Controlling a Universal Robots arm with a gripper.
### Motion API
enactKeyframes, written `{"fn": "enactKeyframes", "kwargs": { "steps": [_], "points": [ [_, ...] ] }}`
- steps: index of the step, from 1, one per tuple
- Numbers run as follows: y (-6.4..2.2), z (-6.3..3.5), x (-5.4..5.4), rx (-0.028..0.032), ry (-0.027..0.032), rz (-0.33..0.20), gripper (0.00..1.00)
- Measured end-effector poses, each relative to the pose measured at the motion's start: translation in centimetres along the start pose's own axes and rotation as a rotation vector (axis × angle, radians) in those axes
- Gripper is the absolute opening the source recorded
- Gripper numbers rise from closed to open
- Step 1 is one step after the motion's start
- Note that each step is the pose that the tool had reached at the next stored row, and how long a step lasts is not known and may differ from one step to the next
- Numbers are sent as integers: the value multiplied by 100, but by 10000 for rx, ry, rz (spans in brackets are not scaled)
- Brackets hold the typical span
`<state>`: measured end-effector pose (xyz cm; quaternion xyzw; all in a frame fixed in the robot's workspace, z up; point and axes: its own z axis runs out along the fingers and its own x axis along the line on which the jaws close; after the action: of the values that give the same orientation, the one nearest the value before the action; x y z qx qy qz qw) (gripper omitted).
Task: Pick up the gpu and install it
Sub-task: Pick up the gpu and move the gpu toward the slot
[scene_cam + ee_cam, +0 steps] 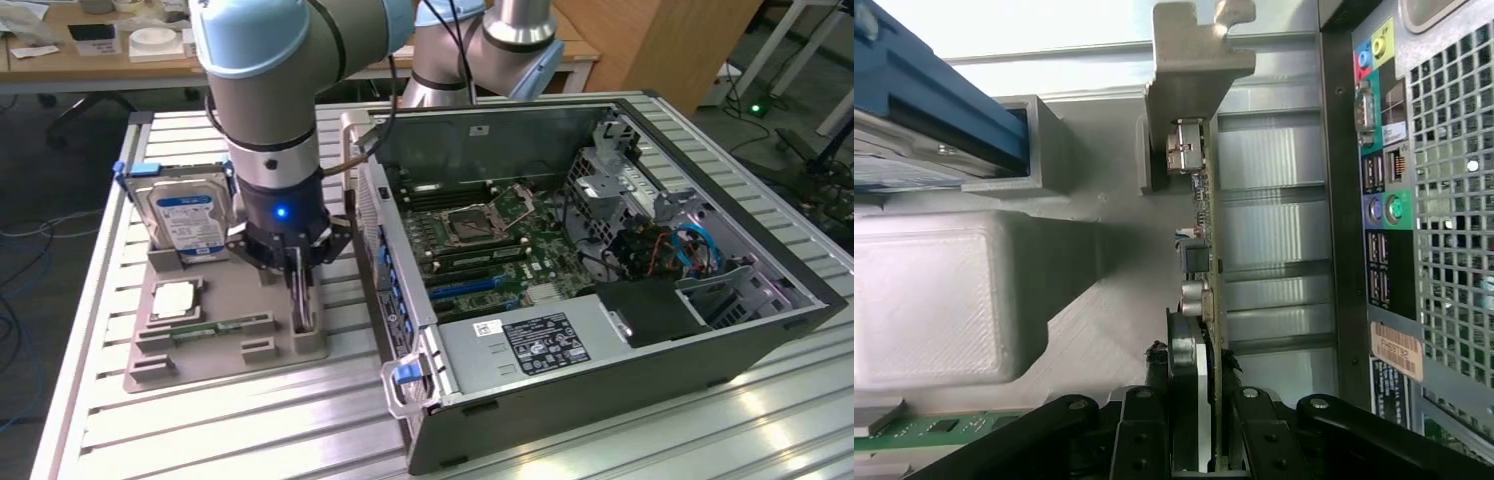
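Note:
The gpu (pixel 306 305) stands on edge in a slot at the exterior view's right side of the grey holder tray (pixel 227 355). In the wrist view it is a thin green blade (pixel 1206 250) with a silver bracket at its far end and a black cooler on one face. My gripper (pixel 296 272) hangs straight down over it. Its black fingers (pixel 1144 435) press on both faces of the card, so it is shut on the gpu (pixel 1199 440). The card's lower edge is still down at the tray.
The tray also holds a silver hard drive (pixel 187 222), a processor chip (pixel 176 300) and a green memory stick (pixel 214 328). The open computer case (pixel 601 250) lies right beside the tray with its motherboard exposed. Its rear port panel (pixel 1389 200) is close to the card.

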<state>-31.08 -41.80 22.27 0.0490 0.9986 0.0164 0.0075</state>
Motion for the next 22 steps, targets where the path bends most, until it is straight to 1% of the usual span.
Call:
{"fn": "enactKeyframes", "kwargs": {
  "steps": [8, 14, 22],
  "points": [
    [9, -264, -4, -3, 0, 0, 28],
    [17, -504, -7, -4, 1, 0, 28],
    [29, -867, -11, -9, 0, 1, 28]
  ]
}}
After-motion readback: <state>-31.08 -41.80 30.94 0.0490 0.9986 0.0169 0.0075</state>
